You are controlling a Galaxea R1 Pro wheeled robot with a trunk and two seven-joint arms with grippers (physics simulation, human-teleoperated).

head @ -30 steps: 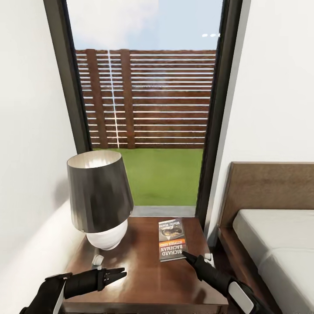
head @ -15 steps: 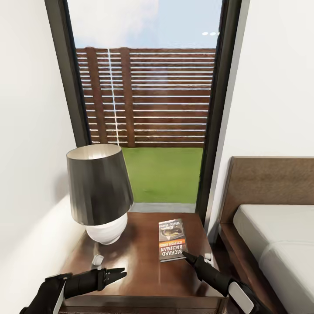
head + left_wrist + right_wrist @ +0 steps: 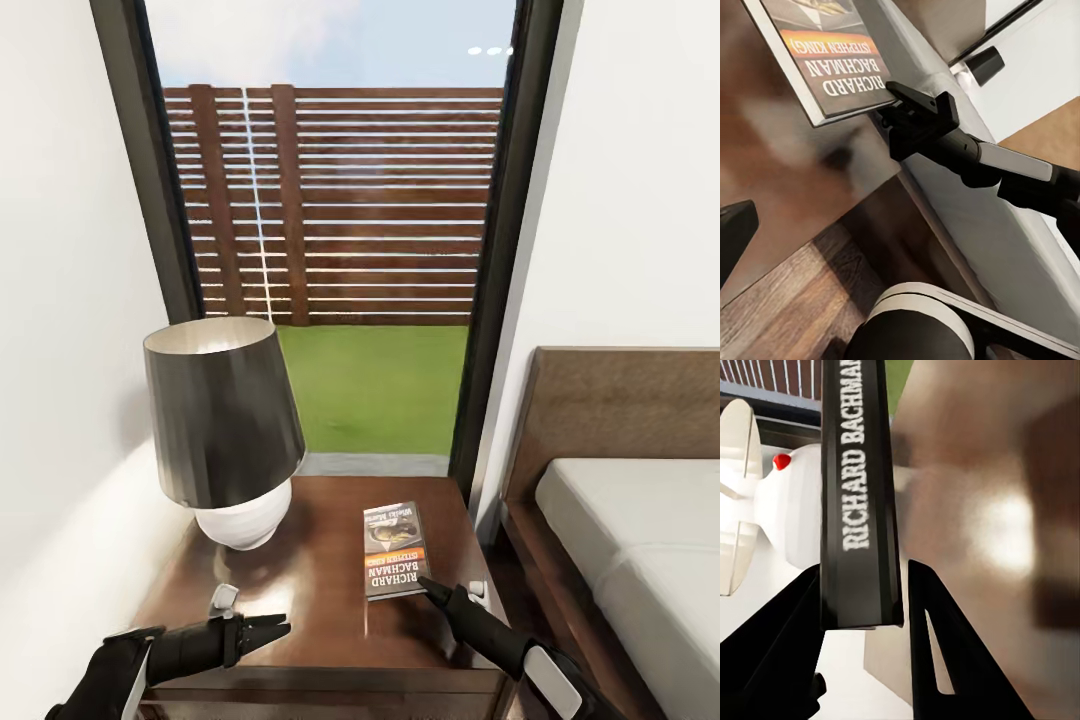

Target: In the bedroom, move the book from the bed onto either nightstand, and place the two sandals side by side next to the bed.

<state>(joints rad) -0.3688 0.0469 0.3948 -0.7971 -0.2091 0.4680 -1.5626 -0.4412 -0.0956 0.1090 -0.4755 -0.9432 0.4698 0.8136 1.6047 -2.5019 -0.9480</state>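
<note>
Book (image 3: 395, 550) is held above the nightstand (image 3: 320, 600), its near edge between my right pincer's (image 3: 432, 588) fingers, gripped at the spine. I'd lower it straight down, level, before letting go. Left pincer (image 3: 272, 628) looks open, empty.

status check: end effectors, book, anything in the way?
Right end effector at the book, fingers either side of its spine, gripping it. Left end effector open, empty. Book held above nightstand. Lamp beside it, apart.

The bed (image 3: 640, 540) is cut off at the right edge.
</note>
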